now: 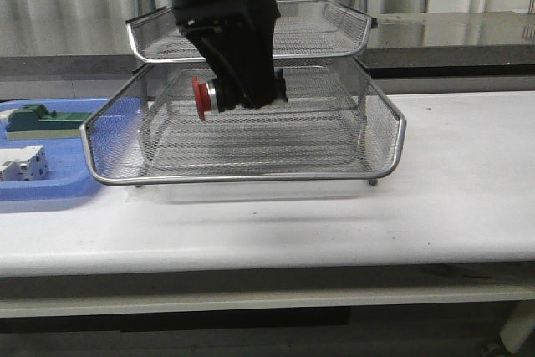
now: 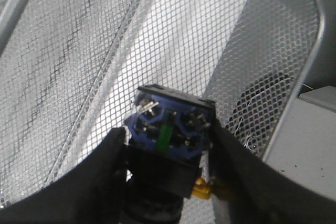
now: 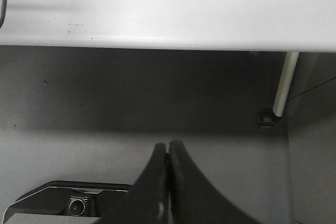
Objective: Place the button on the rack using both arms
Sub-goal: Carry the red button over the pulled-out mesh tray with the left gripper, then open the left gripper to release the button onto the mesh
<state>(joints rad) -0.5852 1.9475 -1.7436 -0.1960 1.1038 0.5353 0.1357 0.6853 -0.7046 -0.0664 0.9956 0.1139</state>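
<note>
My left gripper [image 1: 244,94] is shut on the button [image 1: 206,96] and holds it on its side, red head to the left, over the mesh floor of the lower tray of the rack [image 1: 393,135]. In the left wrist view the button's black body with blue end [image 2: 170,124] sits between the two dark fingers [image 2: 105,166], with the rack's mesh [image 2: 184,30] behind it. I cannot tell whether the button touches the mesh. My right gripper [image 3: 168,148] is shut and empty, out past the table's front edge; it does not show in the front view.
A flat blue tray [image 1: 58,186] at the left holds a green block [image 1: 38,119] and a white block [image 1: 23,163]. The rack's upper tray [image 1: 334,31] is behind my left arm. The white table [image 1: 468,165] extends to the right. A table leg [image 3: 281,85] shows in the right wrist view.
</note>
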